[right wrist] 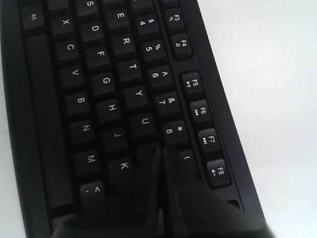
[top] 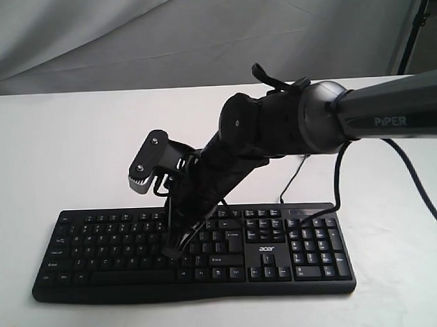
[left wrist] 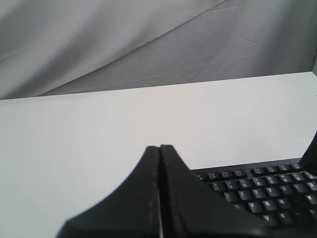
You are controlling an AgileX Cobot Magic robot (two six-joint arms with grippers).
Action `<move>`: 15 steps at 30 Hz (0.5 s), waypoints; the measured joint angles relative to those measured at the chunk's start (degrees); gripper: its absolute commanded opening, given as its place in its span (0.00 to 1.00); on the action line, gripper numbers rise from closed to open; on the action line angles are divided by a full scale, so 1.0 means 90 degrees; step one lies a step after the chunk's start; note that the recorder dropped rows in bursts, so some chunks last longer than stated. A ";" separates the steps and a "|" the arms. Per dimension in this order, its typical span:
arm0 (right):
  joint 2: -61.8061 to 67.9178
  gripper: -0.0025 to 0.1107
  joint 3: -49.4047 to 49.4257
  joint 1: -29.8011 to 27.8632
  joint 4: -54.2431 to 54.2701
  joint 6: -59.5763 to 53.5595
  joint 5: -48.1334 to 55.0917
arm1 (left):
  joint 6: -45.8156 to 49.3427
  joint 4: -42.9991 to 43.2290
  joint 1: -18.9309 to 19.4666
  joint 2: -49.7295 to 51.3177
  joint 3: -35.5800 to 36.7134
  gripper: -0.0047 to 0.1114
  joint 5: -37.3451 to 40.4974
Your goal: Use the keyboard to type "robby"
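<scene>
Keyboard: right gripper, jaws closed, nine o'clock from the acer logo, crowds several keys; wrong letter possible.

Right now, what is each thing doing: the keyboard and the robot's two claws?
Keyboard: lying flat on the white table, right way up.
Right gripper: shut, tips pointing down over the letter keys; I cannot tell whether it touches one.
Left gripper: shut, off to the side of the keyboard.

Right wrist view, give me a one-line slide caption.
Right gripper, jaws shut, aimed at the black keyboard next to the U key and K key.
</scene>
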 measured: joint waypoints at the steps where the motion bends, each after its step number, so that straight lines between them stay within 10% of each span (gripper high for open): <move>1: -0.0011 0.02 0.0012 -0.0005 0.0011 0.0000 0.0000 | 0.0000 0.0000 0.0000 0.0000 0.0000 0.04 0.0000; 15: 0.0043 0.02 0.0080 -0.0005 0.0023 0.0011 -0.0042 | 0.0000 0.0000 0.0000 0.0000 0.0000 0.04 0.0000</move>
